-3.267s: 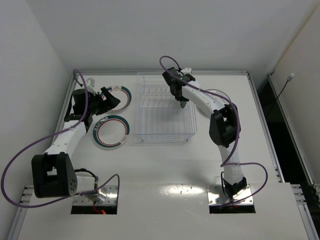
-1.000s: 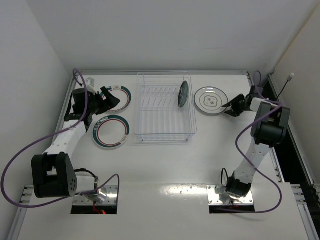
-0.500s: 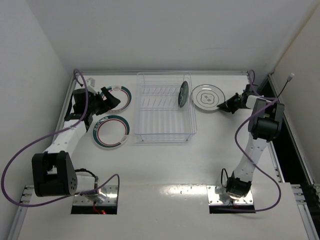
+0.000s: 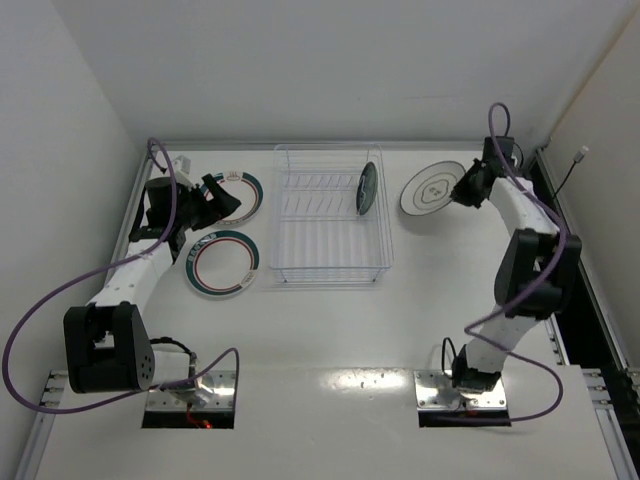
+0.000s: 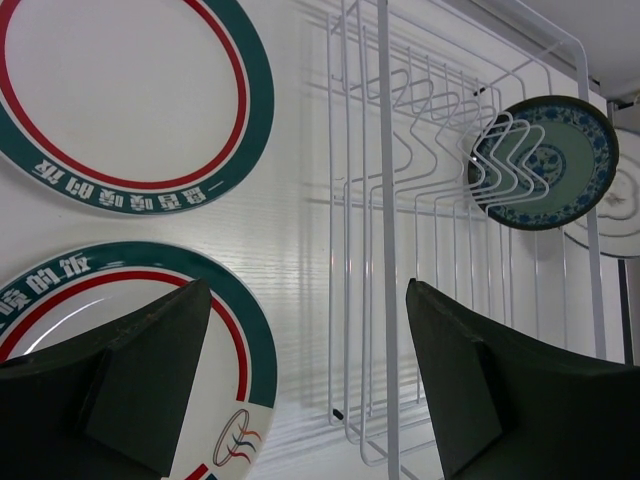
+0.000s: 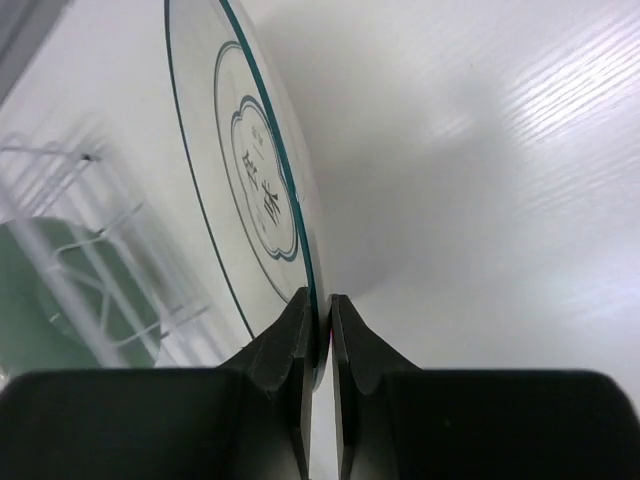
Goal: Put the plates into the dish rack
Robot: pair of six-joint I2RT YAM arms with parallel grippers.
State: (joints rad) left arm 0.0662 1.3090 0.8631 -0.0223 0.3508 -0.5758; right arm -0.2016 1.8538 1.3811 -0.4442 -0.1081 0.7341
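Note:
My right gripper (image 4: 462,192) (image 6: 323,310) is shut on the rim of the pale grey plate (image 4: 432,188) (image 6: 250,190), holding it tilted up off the table, right of the dish rack (image 4: 328,212) (image 5: 385,200). A dark teal patterned plate (image 4: 367,188) (image 5: 545,162) stands upright in the rack's right end. Two white plates with green-and-red rings lie flat left of the rack, one farther back (image 4: 240,195) (image 5: 210,400), one nearer (image 4: 222,264) (image 5: 130,90). My left gripper (image 4: 212,195) (image 5: 305,385) hovers open over the rear one, holding nothing.
White walls enclose the table at the back and left. A dark gap runs along the table's right edge (image 4: 545,215). Purple cables loop from both arms.
The right gripper closed on the grey plate's rim, then lifted and tilted it up off the table. The left arm stayed still.

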